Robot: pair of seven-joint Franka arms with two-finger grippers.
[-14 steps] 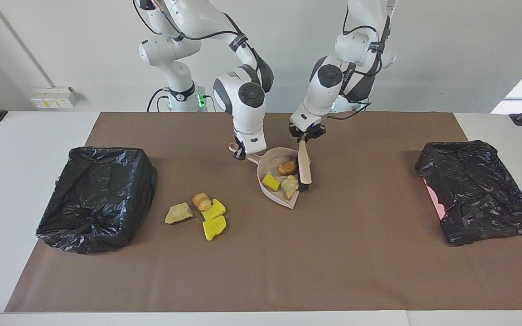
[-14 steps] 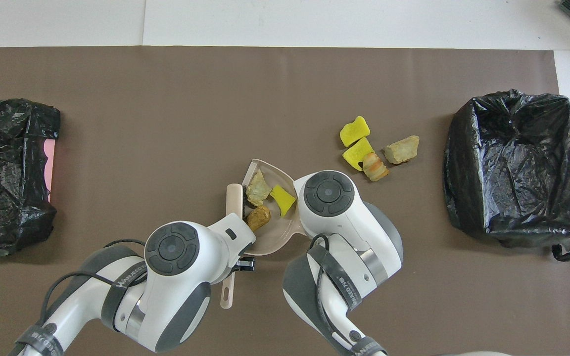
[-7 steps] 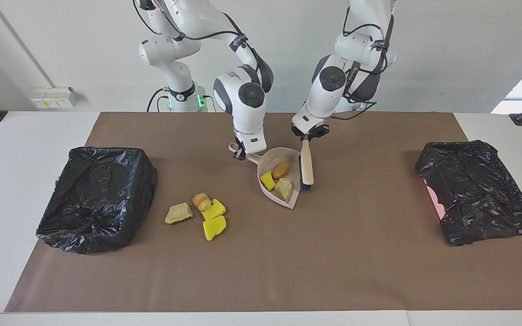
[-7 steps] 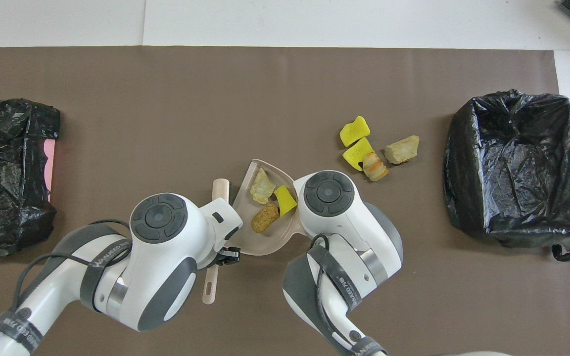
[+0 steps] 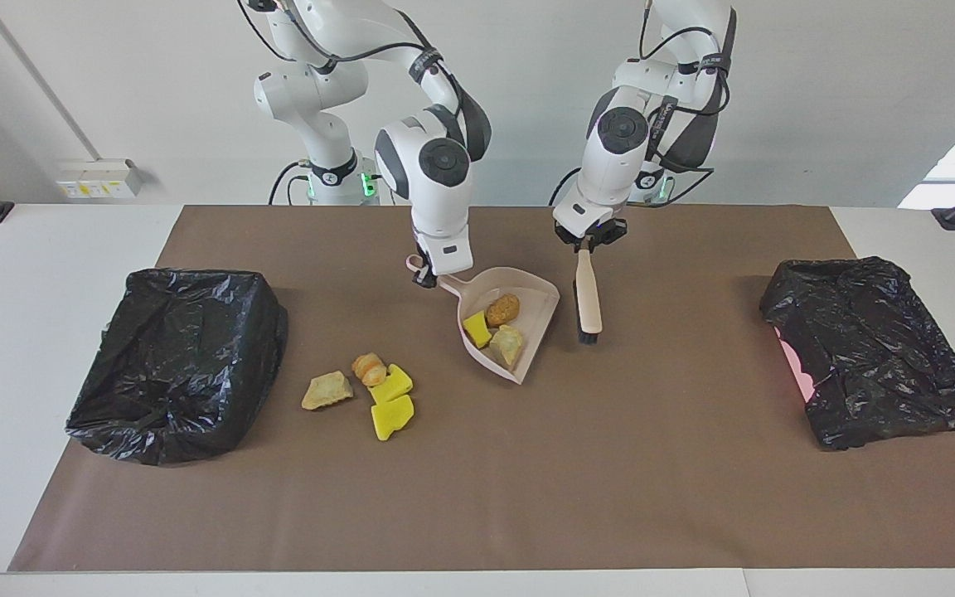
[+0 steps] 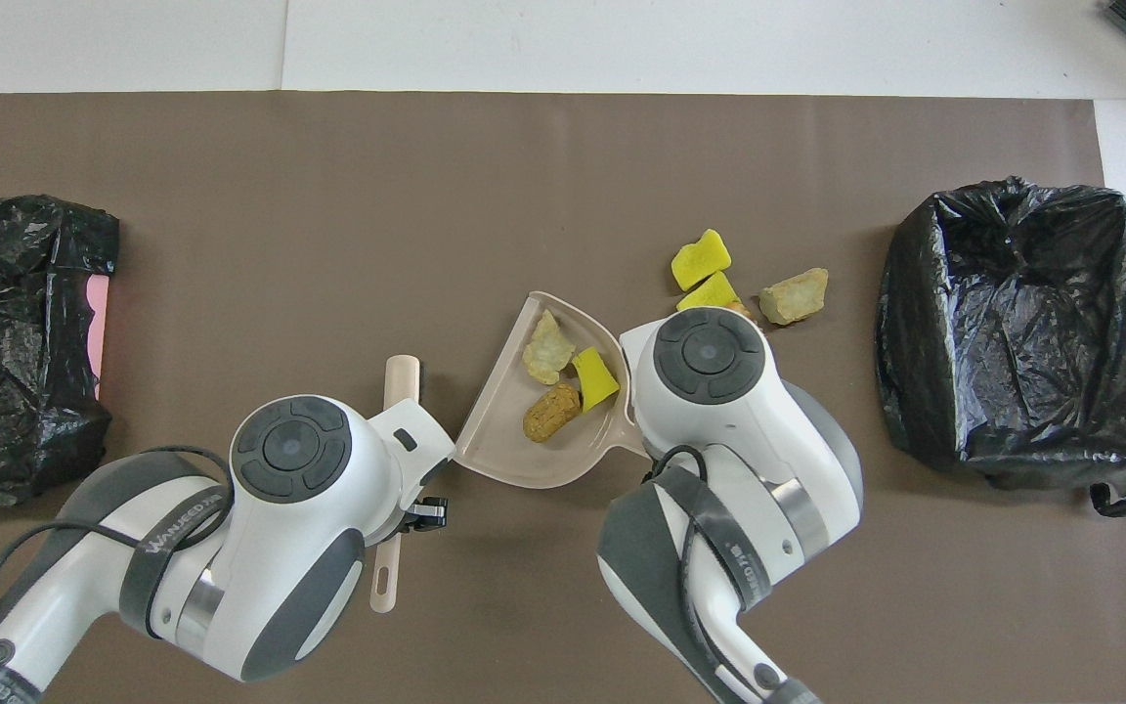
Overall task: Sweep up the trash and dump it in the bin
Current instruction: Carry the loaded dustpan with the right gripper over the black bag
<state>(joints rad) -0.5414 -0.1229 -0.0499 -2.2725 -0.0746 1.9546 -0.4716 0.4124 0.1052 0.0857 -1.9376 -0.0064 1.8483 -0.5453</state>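
The right gripper (image 5: pixel 425 276) is clamped on the handle of a pale pink plastic dustpan (image 5: pixel 527 292), lifted, holding three scraps (image 5: pixel 493 325). Beside the dustpan, the left gripper (image 5: pixel 586 241) grips a beige hand brush (image 5: pixel 586 297). Four more yellow and tan scraps (image 5: pixel 371 387) lie between the dustpan and a black-bagged bin (image 5: pixel 179 358).

Left gripper (image 5: pixel 587 242) clamped, pointing down; right gripper (image 5: pixel 424 278) apparently clamped, wrist tilted.

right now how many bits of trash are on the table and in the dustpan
7. Three lie in the dustpan: a yellow chunk, a brown lump and a tan lump. Four lie on the mat toward the open bin: tan lump, orange lump, two yellow chunks.
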